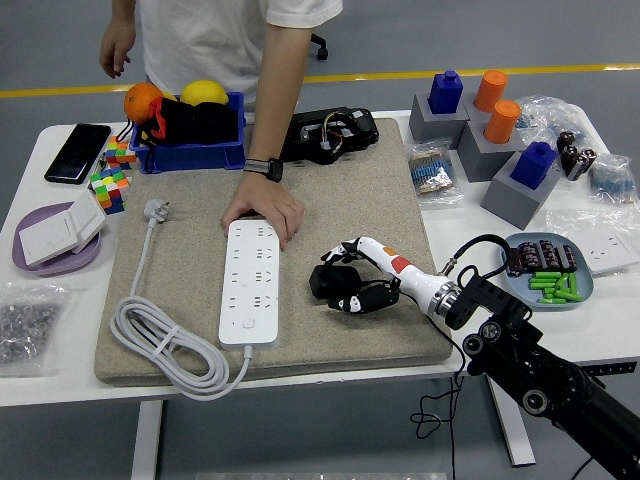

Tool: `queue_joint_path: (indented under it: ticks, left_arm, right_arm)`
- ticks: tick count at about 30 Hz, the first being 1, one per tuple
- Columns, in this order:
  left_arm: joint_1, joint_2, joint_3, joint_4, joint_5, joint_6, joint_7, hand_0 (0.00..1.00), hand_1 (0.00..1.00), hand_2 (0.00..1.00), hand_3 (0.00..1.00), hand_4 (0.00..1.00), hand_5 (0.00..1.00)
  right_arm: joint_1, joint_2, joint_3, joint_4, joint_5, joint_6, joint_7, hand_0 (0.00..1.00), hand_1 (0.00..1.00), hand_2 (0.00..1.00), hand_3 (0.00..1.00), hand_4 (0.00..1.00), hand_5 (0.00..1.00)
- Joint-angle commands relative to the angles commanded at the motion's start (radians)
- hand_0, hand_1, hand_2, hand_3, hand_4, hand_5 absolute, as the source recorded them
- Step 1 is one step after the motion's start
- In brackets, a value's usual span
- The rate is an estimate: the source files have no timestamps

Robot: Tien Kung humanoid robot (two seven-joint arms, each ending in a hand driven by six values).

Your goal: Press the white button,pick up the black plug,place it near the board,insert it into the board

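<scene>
My right hand (pixel 352 278) is curled around the black plug (pixel 333 283), resting on the mat (pixel 390 190) just right of the board (pixel 249 283). I keep it close so the push in is short. A person's hand (pixel 264 210) holds the board's top so it won't slide.

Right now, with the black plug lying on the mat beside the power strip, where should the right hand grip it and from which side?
Grip the black plug across its chunky body, coming from the right, where the right hand already curls around it. Its left side faces the power strip, which a person's hand steadies at the far end. I can't make out the prongs.
</scene>
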Motion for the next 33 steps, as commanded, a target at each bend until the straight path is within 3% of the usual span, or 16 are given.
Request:
queue_joint_path:
  ticks: [4,5,10,11,26,33]
  left_arm:
    - [0.0,0.0,0.0,0.0,0.0,0.0,0.0,0.702,0.671,0.625,0.683,0.488,0.228]
    - [-0.001,0.0,-0.001,0.0,0.001,0.0,0.0,0.7,0.671,0.624,0.683,0.487,0.229]
    - [-0.002,0.0,-0.002,0.0,0.004,0.0,0.0,0.7,0.671,0.624,0.683,0.487,0.229]
    - [-0.001,-0.001,-0.002,0.0,0.003,0.0,0.0,0.701,0.671,0.624,0.682,0.488,0.228]
    - [0.0,-0.002,-0.002,0.0,0.001,0.0,-0.001,0.702,0.67,0.624,0.68,0.483,0.223]
    - [-0.001,-0.001,-0.001,0.0,0.001,0.0,-0.001,0.701,0.67,0.623,0.68,0.483,0.223]
  right_arm:
    - [0.002,-0.001,0.0,-0.001,0.004,-0.005,0.004,0.628,0.72,0.687,0.527,0.915,0.002]
    - [0.002,-0.001,-0.001,-0.001,0.005,-0.006,0.004,0.464,0.595,0.596,0.505,0.889,0.002]
    - [0.001,-0.004,-0.001,-0.003,0.001,0.003,0.002,0.464,0.595,0.596,0.505,0.889,0.002]
    - [0.0,-0.003,-0.001,-0.005,-0.001,0.003,0.001,0.401,0.505,0.531,0.492,0.876,0.002]
    - [-0.006,-0.005,-0.006,-0.011,-0.02,-0.003,0.008,0.361,0.491,0.51,0.469,0.863,0.002]
    - [-0.018,-0.01,0.005,0.055,-0.026,-0.018,0.009,0.367,0.489,0.515,0.478,0.842,0.002]
